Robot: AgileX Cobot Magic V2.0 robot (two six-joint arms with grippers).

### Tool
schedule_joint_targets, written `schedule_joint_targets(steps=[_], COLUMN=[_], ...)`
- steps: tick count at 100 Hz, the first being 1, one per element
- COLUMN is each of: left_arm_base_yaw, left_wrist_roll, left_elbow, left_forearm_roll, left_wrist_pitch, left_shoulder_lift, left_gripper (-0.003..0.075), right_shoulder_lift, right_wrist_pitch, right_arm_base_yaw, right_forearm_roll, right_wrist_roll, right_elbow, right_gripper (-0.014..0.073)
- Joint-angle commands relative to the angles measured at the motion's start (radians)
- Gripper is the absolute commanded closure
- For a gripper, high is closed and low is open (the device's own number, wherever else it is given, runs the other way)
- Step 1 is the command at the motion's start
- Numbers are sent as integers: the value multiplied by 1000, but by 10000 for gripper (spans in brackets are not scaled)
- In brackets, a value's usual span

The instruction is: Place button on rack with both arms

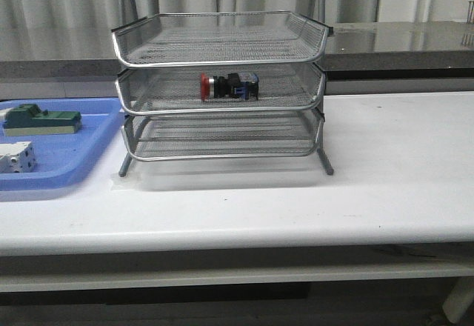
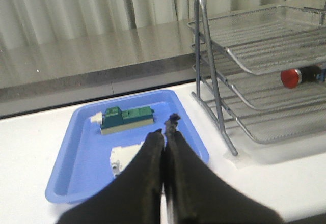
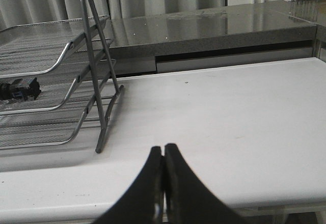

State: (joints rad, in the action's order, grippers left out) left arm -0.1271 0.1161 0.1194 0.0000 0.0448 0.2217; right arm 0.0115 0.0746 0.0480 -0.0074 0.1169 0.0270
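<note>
Since both grippers are shut tight on nothing and sit well back from the rack, the placing step looks finished, with little left beyond parking the arms. Nearest the cameras, the left gripper [image 2: 164, 132] has its fingers pressed together with no gap, hanging over the near edge of the blue tray [image 2: 81, 183]; the right gripper [image 3: 163, 147] is pinched closed the same way above the bare white table [image 3: 244, 112]. Neither arm appears in the front view. Further out, the green block [image 2: 127, 118] and the white block [image 2: 125, 158] lie in that tray, untouched. Beyond them stands the rack [image 1: 220, 89], and the button [image 1: 228, 87] lies on its side on the middle tier, red cap toward the robot's left, blue rear block to its right. Any next move would call only for checking it rests stably on the mesh.
</note>
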Motion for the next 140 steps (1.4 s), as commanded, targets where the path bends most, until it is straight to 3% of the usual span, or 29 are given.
schedule_joint_targets(steps=[1, 28, 66, 140], left_arm_base_yaw=[4, 16, 172, 176], left_wrist_roll=[-104, -122, -167, -167], left_elbow=[-12, -127, -167, -167], left_forearm_roll=[69, 72, 68, 38], left_wrist_pitch=[-77, -77, -35, -35], left_shoulder_lift=[-6, -134, -262, -262], left_gripper=[741, 741, 741, 741], right_shoulder_lift=[15, 15, 15, 15], right_wrist_pitch=[-87, -87, -87, -87], right_arm_base_yaw=[-7, -7, -7, -7], right_forearm_roll=[-15, -15, -15, -15], right_wrist_roll=[-3, -3, -3, -3], right_elbow=[-17, -17, -17, -17], right_gripper=[650, 650, 650, 650])
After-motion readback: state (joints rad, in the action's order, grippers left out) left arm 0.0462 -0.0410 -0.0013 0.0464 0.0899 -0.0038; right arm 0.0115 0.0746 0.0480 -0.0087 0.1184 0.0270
